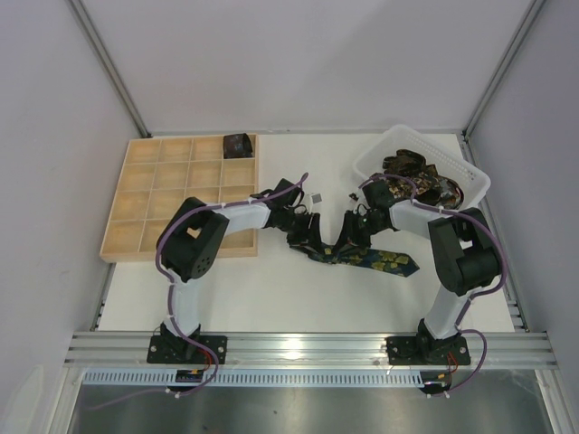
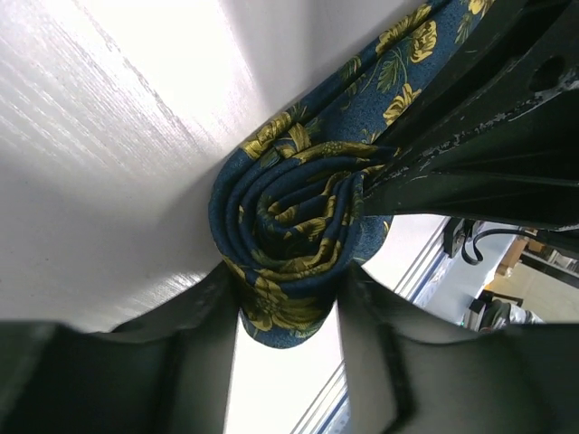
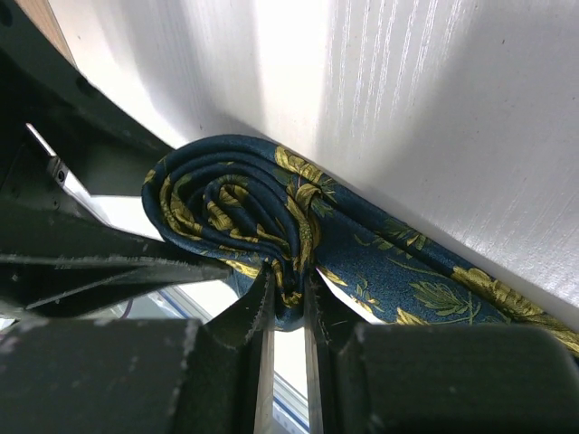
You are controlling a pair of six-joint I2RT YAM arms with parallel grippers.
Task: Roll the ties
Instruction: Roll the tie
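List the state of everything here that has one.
navy tie: partly rolled, tail flat on the table.
left fingers: closed around the roll's outside.
right fingers: pinched on the roll's outer side, where it meets the tail.
basket: holds loose ties, unrolled.
tray: one rolled tie in its far right corner cell.

No text, label, brand or number can be read in any view.
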